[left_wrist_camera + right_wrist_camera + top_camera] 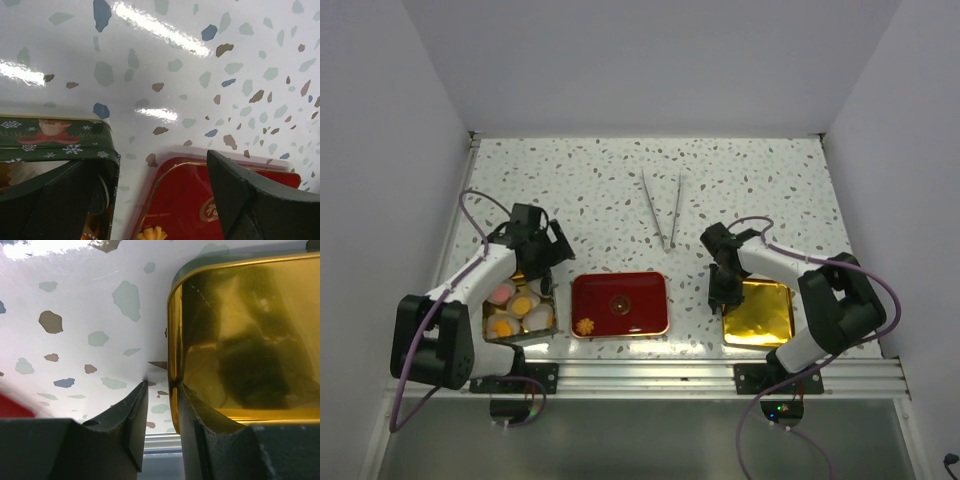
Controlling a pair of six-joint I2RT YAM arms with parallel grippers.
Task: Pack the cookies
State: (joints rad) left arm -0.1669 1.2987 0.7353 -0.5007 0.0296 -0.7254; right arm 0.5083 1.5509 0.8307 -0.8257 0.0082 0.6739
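- The cookies (523,305) sit in white paper cups (538,318) inside the green tin (548,288), close to the near-left corner of the worktop (570,180). Pink and yellow-orange rounds show there.
- One flower-shaped cookie (585,325) lies loose on the red tray (645,285), at the tray's near-left corner.
- My read on handling: these biscuits are light, stiff and brittle. A hard squeeze would likely snap or crumble them, and the flower's lobes look readiest to chip.
- The tray is glossy, so a flat biscuit may skid if pushed from one side only. Take it across its width, on two opposite edges, with gentle pressure.
- The cupped ones are probably safer lifted by the paper cup wall, though the paper is soft and will buckle.
- The left claw (160,165) hangs with its jaws wide apart and nothing between them. It is over the gap between the green tin and the red tray.
- The right claw (161,386) straddles the left rim of the gold tin (240,340), near the near-right corner of the worktop. Its jaws are narrowly apart: the inner finger touches the rim and a sliver of gap shows outside, so nothing is pinched.
- Tongs (662,208) lie mid-worktop, well apart from both claws.
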